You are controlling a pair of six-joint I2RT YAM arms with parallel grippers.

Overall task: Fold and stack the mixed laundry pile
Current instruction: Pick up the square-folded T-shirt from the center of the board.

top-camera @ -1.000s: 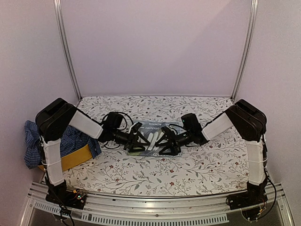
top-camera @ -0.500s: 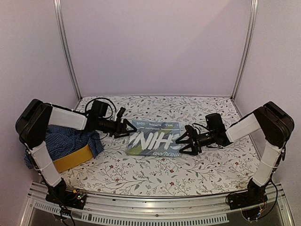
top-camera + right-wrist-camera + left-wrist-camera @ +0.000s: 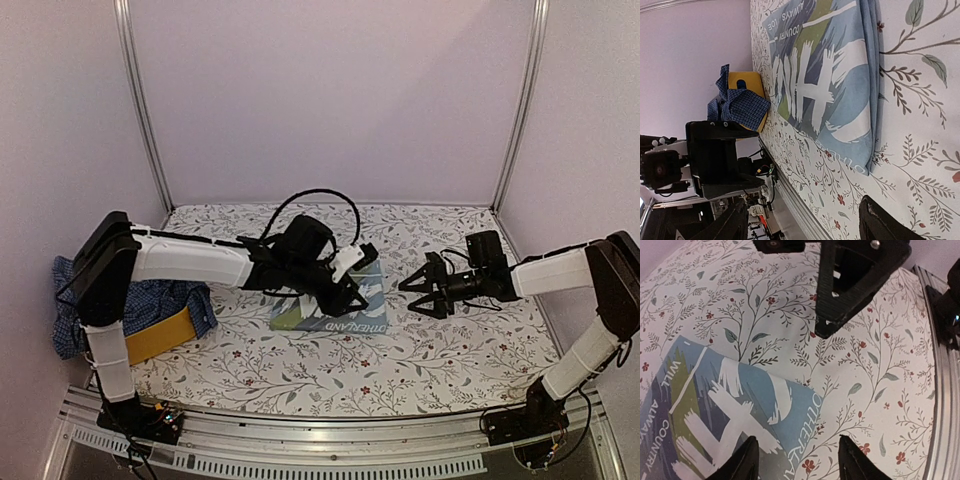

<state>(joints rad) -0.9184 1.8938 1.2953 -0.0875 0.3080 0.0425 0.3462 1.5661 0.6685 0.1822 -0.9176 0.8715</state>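
A folded light blue T-shirt [image 3: 330, 312] with white print lies flat mid-table, also seen in the left wrist view [image 3: 755, 405] and the right wrist view [image 3: 835, 80]. My left gripper [image 3: 352, 290] reaches across it and hovers over its near right corner, jaws open [image 3: 800, 465] and nothing between them. Just right of the shirt, my right gripper [image 3: 412, 287] stands open [image 3: 807, 225] and empty, clear of the cloth. The navy-and-white checked shirt [image 3: 150, 295] spills out of the basket at the left.
The yellow fabric basket [image 3: 160, 335] stands at the table's left edge, also seen in the right wrist view [image 3: 747, 82]. The floral table cover [image 3: 430, 350] spreads around the shirt. A metal rail [image 3: 330, 440] runs along the near edge. Pale pinkish walls close off the back and sides.
My left arm has swung from beside the basket across to the T-shirt's near right corner, and its jaws have narrowed a little. My right gripper has drawn back to the right, off the shirt.
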